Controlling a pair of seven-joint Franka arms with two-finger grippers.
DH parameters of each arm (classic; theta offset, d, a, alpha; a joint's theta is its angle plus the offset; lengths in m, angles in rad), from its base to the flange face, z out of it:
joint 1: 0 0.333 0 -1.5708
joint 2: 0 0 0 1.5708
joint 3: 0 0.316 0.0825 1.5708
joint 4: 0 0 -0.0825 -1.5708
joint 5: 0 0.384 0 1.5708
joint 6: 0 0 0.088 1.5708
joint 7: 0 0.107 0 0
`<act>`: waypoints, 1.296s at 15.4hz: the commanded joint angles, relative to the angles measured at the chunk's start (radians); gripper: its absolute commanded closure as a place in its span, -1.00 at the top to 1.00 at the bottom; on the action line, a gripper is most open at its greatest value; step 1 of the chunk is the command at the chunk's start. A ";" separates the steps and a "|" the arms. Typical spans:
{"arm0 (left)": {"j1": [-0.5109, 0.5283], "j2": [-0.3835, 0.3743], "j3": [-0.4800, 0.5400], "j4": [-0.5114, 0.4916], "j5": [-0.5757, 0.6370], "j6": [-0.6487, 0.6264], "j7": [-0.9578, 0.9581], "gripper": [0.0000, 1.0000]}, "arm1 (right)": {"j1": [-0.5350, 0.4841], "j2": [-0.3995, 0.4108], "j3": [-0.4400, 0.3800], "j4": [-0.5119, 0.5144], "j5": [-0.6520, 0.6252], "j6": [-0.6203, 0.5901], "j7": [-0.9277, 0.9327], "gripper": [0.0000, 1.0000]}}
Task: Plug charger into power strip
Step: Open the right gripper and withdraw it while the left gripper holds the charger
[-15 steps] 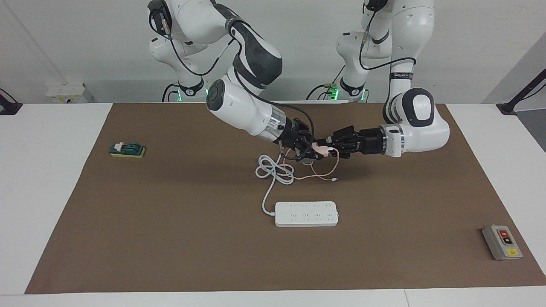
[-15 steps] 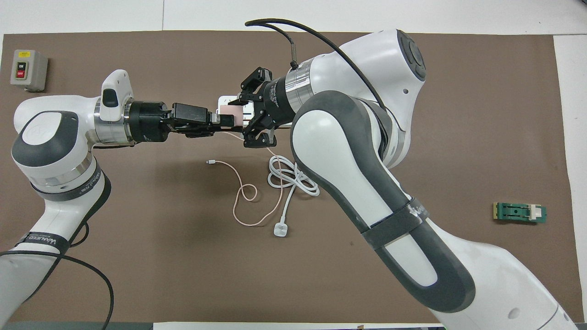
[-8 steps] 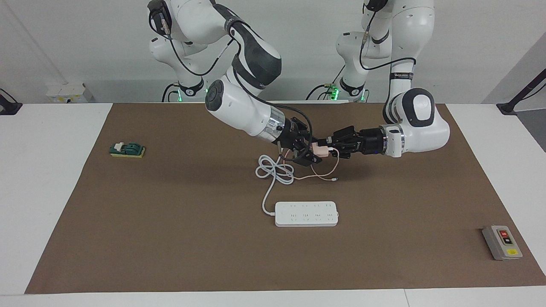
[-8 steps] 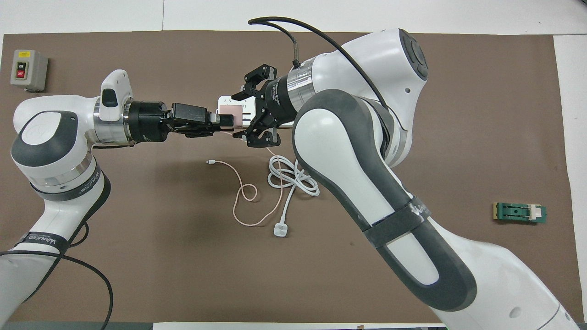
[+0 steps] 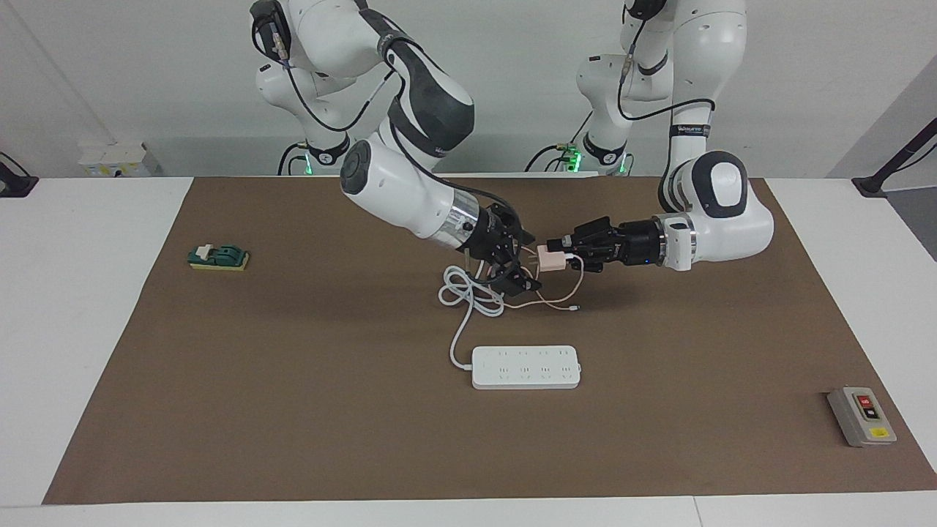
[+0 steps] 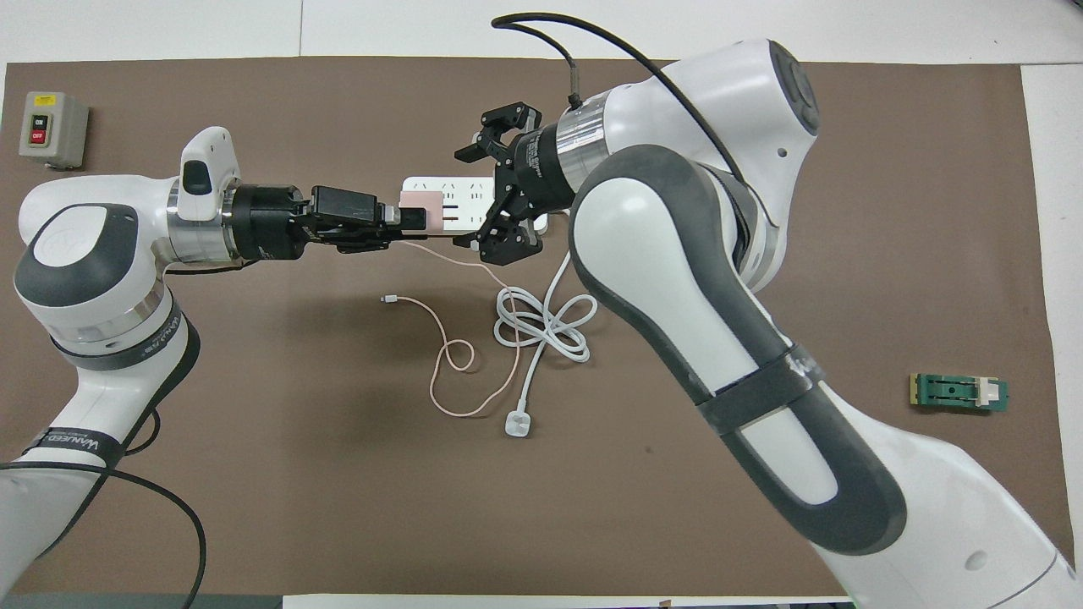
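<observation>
Left gripper (image 6: pixel 404 219) up over the strip (image 6: pixel 457 188), shut tight on the pink charger (image 6: pixel 420 209). Right gripper (image 6: pixel 491 190) just beside it, fingers (image 6: pixel 503 119) spread wide, off the charger. Thin pink cable (image 6: pixel 461 338) hanging down to the brown mat (image 6: pixel 254 355), looping next to the coiled white cord (image 6: pixel 541 326). White plug (image 6: pixel 517 424) nearer the robots. Grey box (image 6: pixel 52 128) at the left arm's end, green block (image 6: pixel 959 392) at the right arm's end.

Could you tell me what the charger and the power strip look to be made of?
The charger, held up in the left gripper: probably matte pale-pink moulded plastic, with no shine showing, and a thin pliable cable. The power strip: likely hard white plastic, smooth, with rounded corners.
</observation>
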 commanded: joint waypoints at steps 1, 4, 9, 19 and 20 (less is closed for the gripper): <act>0.014 -0.001 0.005 0.097 0.166 -0.003 -0.150 -1.00 | -0.066 -0.007 -0.007 0.041 -0.010 -0.071 0.020 1.00; 0.027 -0.043 0.006 0.111 0.304 0.017 -0.203 -1.00 | -0.154 -0.008 -0.010 0.086 -0.056 -0.125 0.010 1.00; 0.010 -0.136 -0.001 0.128 0.588 0.107 -0.550 -1.00 | -0.206 -0.011 -0.013 0.121 -0.212 -0.171 -0.165 1.00; -0.079 -0.149 -0.006 0.144 0.788 0.278 -1.398 -1.00 | -0.316 -0.049 -0.015 0.112 -0.519 -0.330 -1.063 1.00; -0.081 -0.149 -0.004 0.144 0.800 0.281 -1.506 -1.00 | -0.329 -0.051 -0.015 0.113 -0.556 -0.344 -1.151 1.00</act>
